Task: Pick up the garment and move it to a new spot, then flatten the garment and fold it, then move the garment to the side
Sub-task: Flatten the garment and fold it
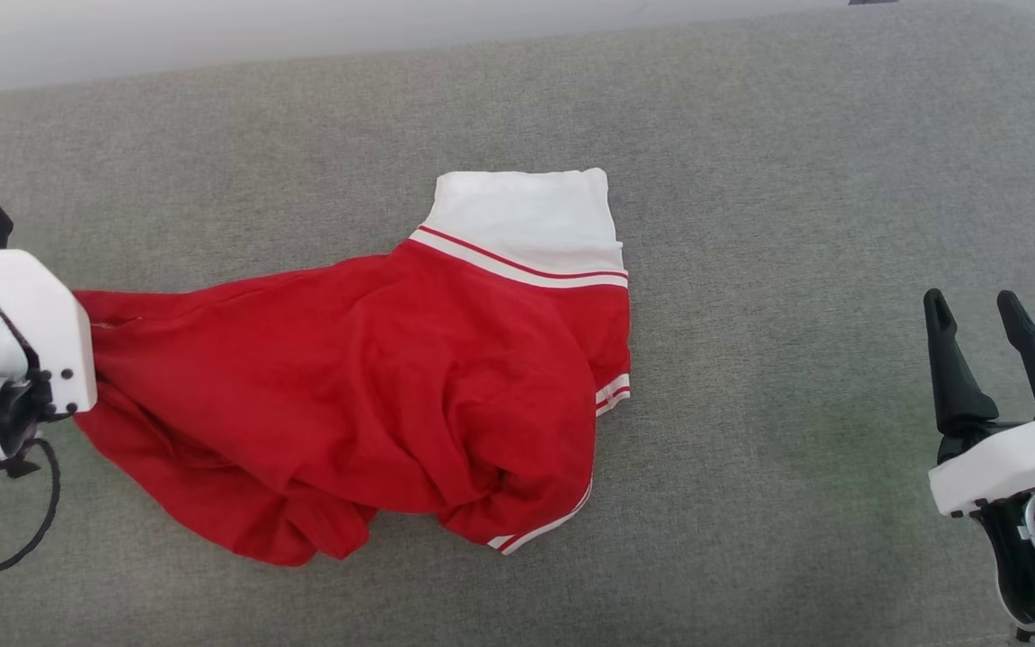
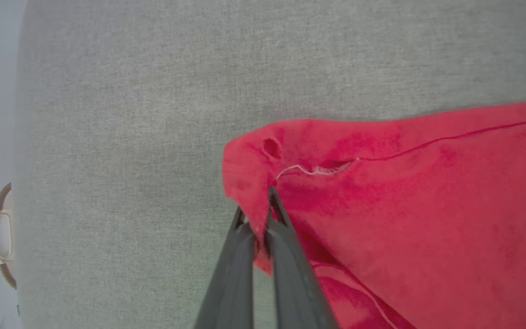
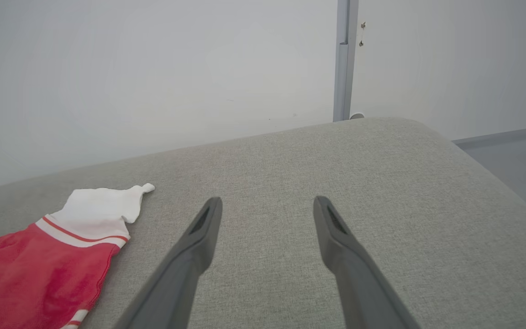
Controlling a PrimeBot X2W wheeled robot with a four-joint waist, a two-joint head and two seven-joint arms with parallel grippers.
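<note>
Clamping together on a red edge of the garment (image 1: 374, 395), the left pincer (image 2: 255, 210) grips it at the far left of the head view. The crumpled shirt sprawls across the middle of the grey bench (image 1: 796, 180), one white sleeve toward the top, while the right pincer (image 1: 971, 301) stands spread apart at lower right, well clear of it.

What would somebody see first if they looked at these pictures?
A bright red soft T-shirt with white sleeves lies rumpled in the middle of the grey fabric cushion. The left gripper pinches its red edge at the left, while the right gripper stands open at the lower right.
</note>
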